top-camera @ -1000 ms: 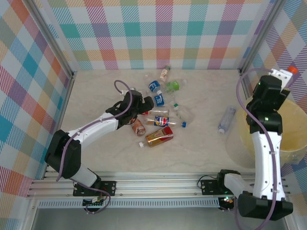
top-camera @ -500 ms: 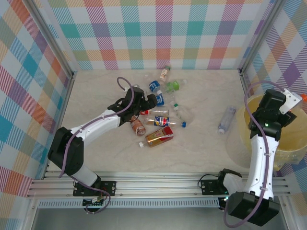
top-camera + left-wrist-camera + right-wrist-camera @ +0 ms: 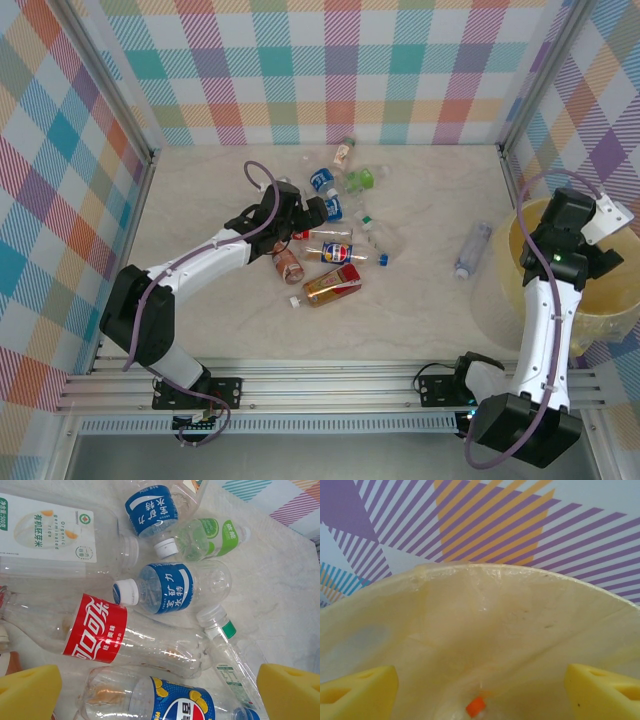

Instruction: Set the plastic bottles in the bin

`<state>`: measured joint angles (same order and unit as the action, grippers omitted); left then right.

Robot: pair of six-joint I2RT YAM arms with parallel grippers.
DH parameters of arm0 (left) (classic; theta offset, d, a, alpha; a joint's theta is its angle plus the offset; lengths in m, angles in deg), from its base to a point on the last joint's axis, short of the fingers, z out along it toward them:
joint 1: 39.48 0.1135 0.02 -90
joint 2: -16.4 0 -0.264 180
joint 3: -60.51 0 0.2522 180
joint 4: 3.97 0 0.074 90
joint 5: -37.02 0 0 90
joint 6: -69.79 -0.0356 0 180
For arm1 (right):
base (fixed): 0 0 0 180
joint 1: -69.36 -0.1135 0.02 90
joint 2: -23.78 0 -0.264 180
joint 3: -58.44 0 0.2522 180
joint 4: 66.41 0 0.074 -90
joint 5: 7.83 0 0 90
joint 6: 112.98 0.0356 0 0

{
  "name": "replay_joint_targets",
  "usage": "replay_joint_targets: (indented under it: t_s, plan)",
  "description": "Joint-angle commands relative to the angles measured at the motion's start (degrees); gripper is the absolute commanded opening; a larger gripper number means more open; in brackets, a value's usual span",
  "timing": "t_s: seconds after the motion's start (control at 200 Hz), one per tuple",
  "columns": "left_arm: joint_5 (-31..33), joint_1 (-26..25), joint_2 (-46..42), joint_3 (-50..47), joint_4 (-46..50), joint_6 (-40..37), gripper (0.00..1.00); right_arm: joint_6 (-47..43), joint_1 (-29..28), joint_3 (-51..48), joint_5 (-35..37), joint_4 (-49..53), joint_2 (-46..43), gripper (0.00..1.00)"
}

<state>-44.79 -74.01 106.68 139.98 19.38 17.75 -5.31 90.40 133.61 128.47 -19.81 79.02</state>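
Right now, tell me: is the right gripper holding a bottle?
No, the right gripper stands open over the bin, with nothing between its fingers.

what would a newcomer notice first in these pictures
First, the jumble of clear bottles in the middle of the table, with bright red, blue and green labels, and the left gripper open right above it. Next, the big pale-yellow bin at the right edge, where the right gripper hangs open over an orange cap deep inside. One lone bottle lies between the heap and the bin.
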Motion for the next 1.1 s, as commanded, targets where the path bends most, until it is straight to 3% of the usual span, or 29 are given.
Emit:
replay_joint_targets:
  t_s: [0.0, 0.19, 0.44, 0.67, 0.84, 1.095]
  plan:
    - [0.45, -0.07, 0.25, 0.29, 0.83, -0.02, 1.0, 1.64, 0.32, 1.87, -2.33, 0.99, -1.84, 0.87]
    - [0.56, -0.02, 0.18, -0.01, 0.7, -0.08, 1.0, 2.41, 0.32, 2.08, -11.63, 0.38, -4.8, 0.89]
    - [0.81, -0.02, -0.54, -0.49, 0.61, -0.08, 1.0, 3.69, 0.32, 5.43, -18.69, 3.23, -3.71, 0.93]
    - [1.53, 0.07, -1.56, -1.19, 0.53, -0.17, 1.0, 8.63, 0.32, 9.88, -38.34, 4.79, -4.02, 1.0]
    - [1.7, 0.24, -1.85, -1.55, 0.17, -0.09, 1.0, 9.24, -1.31, 14.9, -58.08, 4.09, 0.5, 1.0]
    - [2.55, 0.33, -3.24, -3.44, -0.62, 0.08, 1.0, 5.63, -15.17, 21.25, -54.81, 6.25, 9.11, 1.0]
